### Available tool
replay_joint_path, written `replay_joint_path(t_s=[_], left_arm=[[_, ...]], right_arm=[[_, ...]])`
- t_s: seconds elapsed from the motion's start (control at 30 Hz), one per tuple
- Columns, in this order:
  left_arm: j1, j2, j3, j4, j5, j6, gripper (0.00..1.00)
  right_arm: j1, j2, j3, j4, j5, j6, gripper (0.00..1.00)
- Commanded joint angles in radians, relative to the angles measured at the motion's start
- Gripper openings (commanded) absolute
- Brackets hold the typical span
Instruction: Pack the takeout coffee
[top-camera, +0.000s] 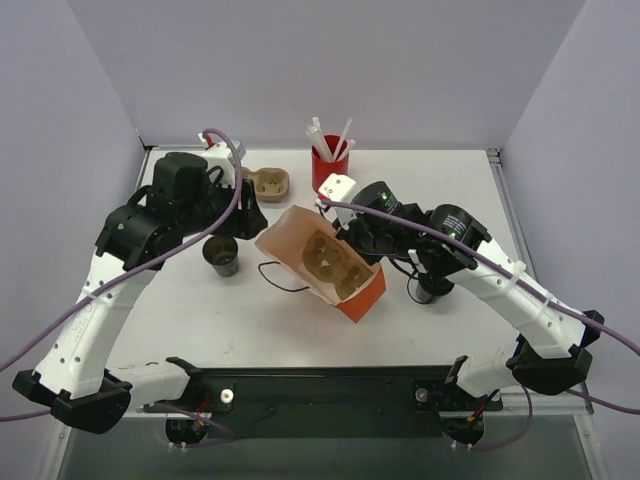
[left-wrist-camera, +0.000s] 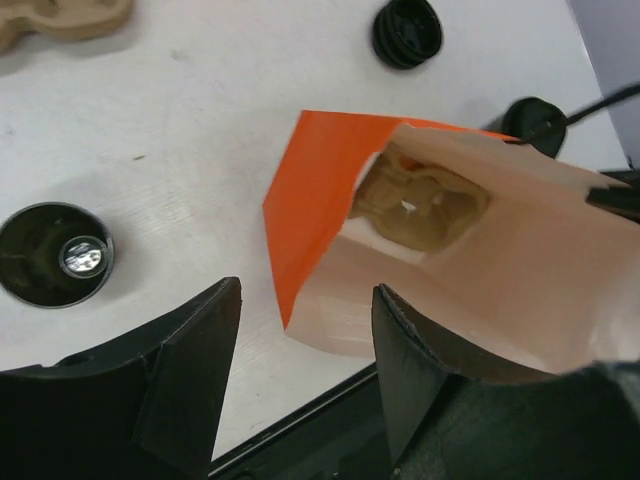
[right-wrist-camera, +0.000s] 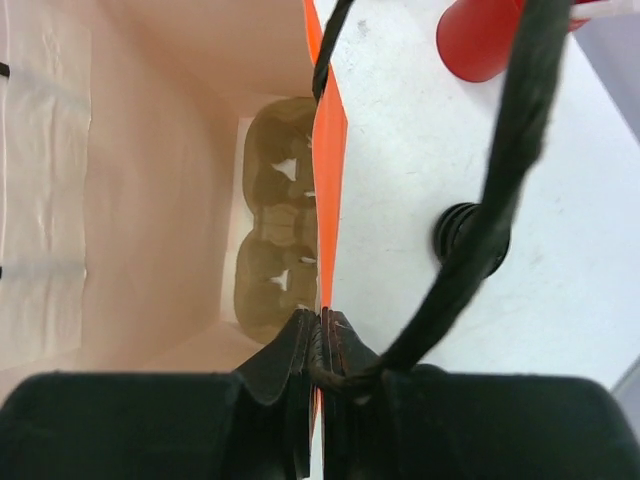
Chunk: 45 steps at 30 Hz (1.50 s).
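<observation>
Nearest the arm bases is a stretch of bare worktop (top-camera: 200, 330). Just past it the right pincer holds up the orange paper bag (top-camera: 362, 298), tilted with its mouth facing up and to the left. There's a tan cardboard carrier (top-camera: 330, 262) down inside it, and the bag's thin dark handle loop (top-camera: 275, 281) sticks out on its left.

Neither coffee is in the bag. One coffee cup (top-camera: 221, 255) stands upright and open-topped on the worktop just left of the bag, near the left arm. The second coffee cup (top-camera: 428, 291) is on the other side of the bag, mostly hidden under the right forearm, so I can't say much about it.

The right pincer (right-wrist-camera: 320, 330) is clamped tight on the bag's orange top edge, and a black handle cord (right-wrist-camera: 500, 150) runs right down into the pinch too. The left pincer (left-wrist-camera: 307, 300) is spread fairly wide and carries nothing. The bag's corner shows in the gap, but I can't tell whether it's touching.

Far side of the worktop: a spare carrier (top-camera: 268, 183) lying flat, and a red cup (top-camera: 325, 172) of white straws (top-camera: 330, 135) to its right.
</observation>
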<state>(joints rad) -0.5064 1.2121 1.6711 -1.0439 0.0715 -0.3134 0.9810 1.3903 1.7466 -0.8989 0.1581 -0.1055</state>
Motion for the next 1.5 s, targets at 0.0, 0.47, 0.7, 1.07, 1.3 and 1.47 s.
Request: replay_joint_path(t_s=[0.0, 0.47, 0.7, 1.07, 1.3, 1.47], left_arm=[[0.005, -0.12, -0.143, 0.264, 0.24, 0.031, 0.65], [0.003, -0.097, -0.306, 0.312, 0.235, 0.12, 0.66], [0.002, -0.065, -0.353, 0.358, 0.203, 0.146, 0.56], [-0.004, -0.063, -0.39, 0.407, 0.183, 0.185, 0.28], [-0.012, -0.06, -0.377, 0.416, 0.18, 0.139, 0.0], [-0.012, -0.112, -0.387, 0.536, 0.075, 0.024, 0.0]], right_arm=[[-0.018, -0.007, -0.048, 0.061, 0.0, -0.181, 0.0], [-0.064, -0.02, -0.102, 0.158, -0.083, -0.246, 0.0], [-0.065, -0.017, -0.114, 0.184, -0.094, -0.256, 0.0], [-0.064, -0.019, -0.153, 0.228, -0.103, -0.241, 0.0], [-0.065, -0.036, -0.14, 0.252, -0.057, -0.117, 0.36], [-0.058, -0.183, -0.225, 0.268, -0.187, 0.036, 0.69]])
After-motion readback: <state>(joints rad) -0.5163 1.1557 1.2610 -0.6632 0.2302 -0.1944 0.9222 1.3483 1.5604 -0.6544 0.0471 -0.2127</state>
